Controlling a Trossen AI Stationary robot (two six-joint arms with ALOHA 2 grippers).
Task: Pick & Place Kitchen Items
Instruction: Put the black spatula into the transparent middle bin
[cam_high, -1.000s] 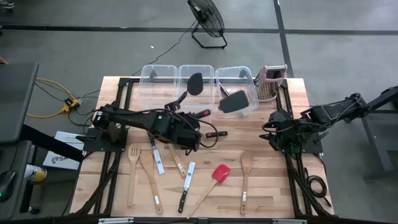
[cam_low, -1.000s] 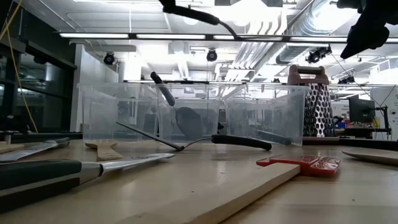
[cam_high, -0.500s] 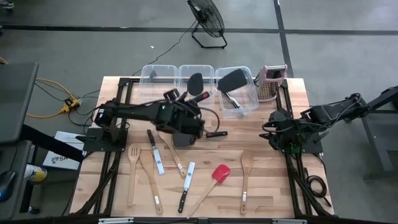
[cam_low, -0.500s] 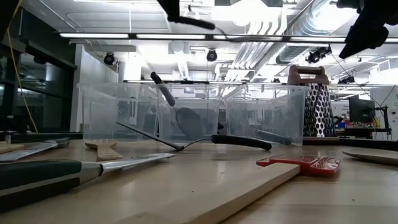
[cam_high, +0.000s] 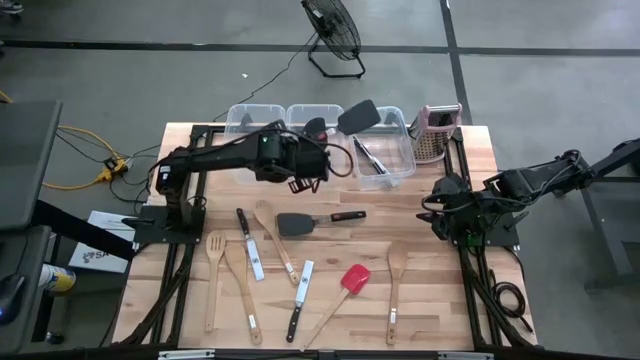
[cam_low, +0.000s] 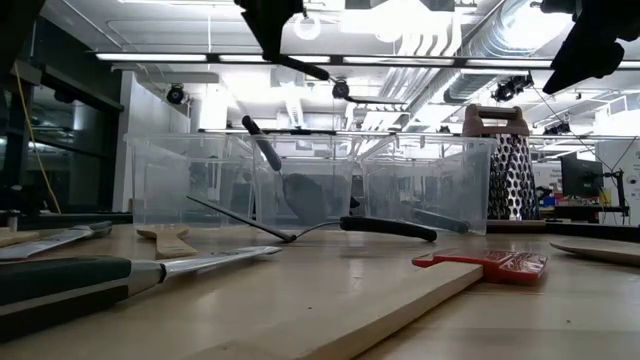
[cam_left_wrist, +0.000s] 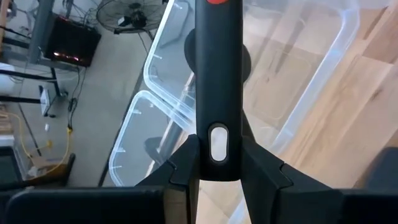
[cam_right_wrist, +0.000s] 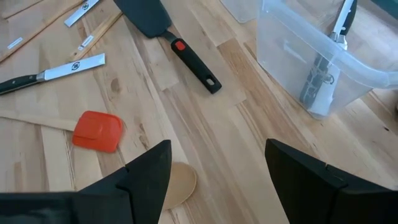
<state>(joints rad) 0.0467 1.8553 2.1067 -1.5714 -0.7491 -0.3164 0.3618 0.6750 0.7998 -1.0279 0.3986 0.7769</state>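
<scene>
My left gripper (cam_high: 316, 156) hangs high over the far half of the table, shut on a black turner (cam_high: 357, 116) whose head is above the clear bins (cam_high: 385, 150). The turner's shaft (cam_low: 306, 68) shows at the top of the low view. My right gripper (cam_right_wrist: 217, 180) waits open at the table's right side, with nothing between its fingers. Another black turner (cam_high: 310, 221), knives (cam_high: 249, 250), wooden spoons (cam_high: 396, 285) and a red-headed spatula (cam_high: 353, 279) lie flat on the table. My left gripper pinches the turner's black handle near its free end (cam_left_wrist: 217, 115), by the hang hole, between its two fingers (cam_left_wrist: 186, 163). The handle runs on out past the fingertips toward the bins. The turner is lifted clear of the table and bins, its head at the far end.
Three clear bins stand in a row along the far edge. The middle one (cam_high: 310, 120) holds a black spoon, the right one tongs. A metal box grater (cam_high: 437, 131) stands to their right. The utensils lie spread over the table's near half.
My left gripper has swung toward the table's far edge with the turner, staying high. The turner's head has gone from over the right bin's near side to above the bins' far rims, a little leftward.
</scene>
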